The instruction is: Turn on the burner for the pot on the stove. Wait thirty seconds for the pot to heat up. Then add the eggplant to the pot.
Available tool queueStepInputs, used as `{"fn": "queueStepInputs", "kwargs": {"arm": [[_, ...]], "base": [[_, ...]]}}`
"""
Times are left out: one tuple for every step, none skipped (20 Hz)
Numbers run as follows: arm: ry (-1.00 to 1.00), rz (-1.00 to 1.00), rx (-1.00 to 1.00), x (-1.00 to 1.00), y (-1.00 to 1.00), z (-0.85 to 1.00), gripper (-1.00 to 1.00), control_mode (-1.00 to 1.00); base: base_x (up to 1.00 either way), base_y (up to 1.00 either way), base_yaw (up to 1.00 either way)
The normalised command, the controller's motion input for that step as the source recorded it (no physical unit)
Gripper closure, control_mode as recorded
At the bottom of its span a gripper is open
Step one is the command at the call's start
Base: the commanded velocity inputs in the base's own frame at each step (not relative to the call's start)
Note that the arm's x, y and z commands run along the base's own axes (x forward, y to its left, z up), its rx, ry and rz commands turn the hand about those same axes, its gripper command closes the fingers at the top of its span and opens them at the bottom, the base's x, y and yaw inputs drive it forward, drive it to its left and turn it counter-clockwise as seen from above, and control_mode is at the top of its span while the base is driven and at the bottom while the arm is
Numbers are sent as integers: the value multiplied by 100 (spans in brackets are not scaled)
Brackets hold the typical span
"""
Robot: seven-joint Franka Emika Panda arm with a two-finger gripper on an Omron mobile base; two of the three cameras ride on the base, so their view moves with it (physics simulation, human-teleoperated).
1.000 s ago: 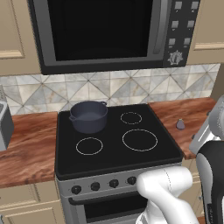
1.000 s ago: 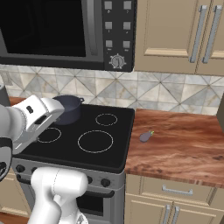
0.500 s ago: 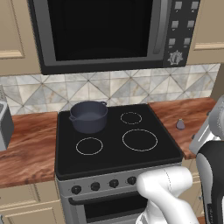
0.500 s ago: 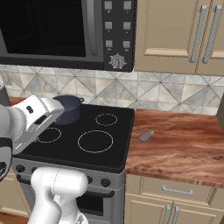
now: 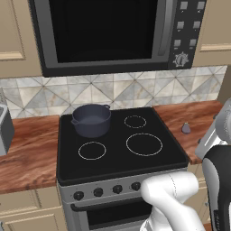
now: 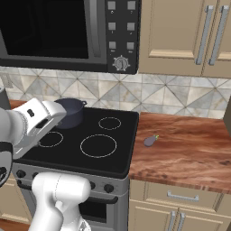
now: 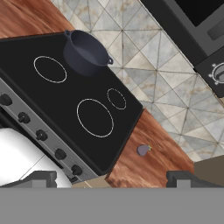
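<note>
The dark blue-grey pot stands upright on the back-left ring of the stove. A row of black knobs runs along the stove's grey front. The small grey-purple eggplant lies on the wooden counter just right of the stove. In the hand view my gripper hangs high above the stove's front right corner. Its fingertips stand wide apart, open, with nothing between them. It is well clear of pot, knobs and eggplant.
A black-windowed microwave hangs over the stove. Beige wall cabinets sit above the right counter. A grey appliance stands on the left counter. The other three burner rings are bare.
</note>
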Motion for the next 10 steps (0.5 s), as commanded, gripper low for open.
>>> {"fn": "queueStepInputs", "kwargs": {"arm": [[0,0,0,0,0,0,-100,-100],[0,0,0,0,0,0,-100,-100],[0,0,0,0,0,0,-100,-100],[0,0,0,0,0,0,-100,-100],[0,0,0,0,0,0,-100,-100],[0,0,0,0,0,0,-100,-100],[0,0,0,0,0,0,-100,-100],[0,0,0,0,0,0,-100,-100],[0,0,0,0,0,0,-100,-100],[0,0,0,0,0,0,-100,-100]], "base": [[0,0,0],[0,0,0],[0,0,0],[0,0,0],[0,0,0],[0,0,0],[0,0,0],[0,0,0],[0,0,0],[0,0,0]]}}
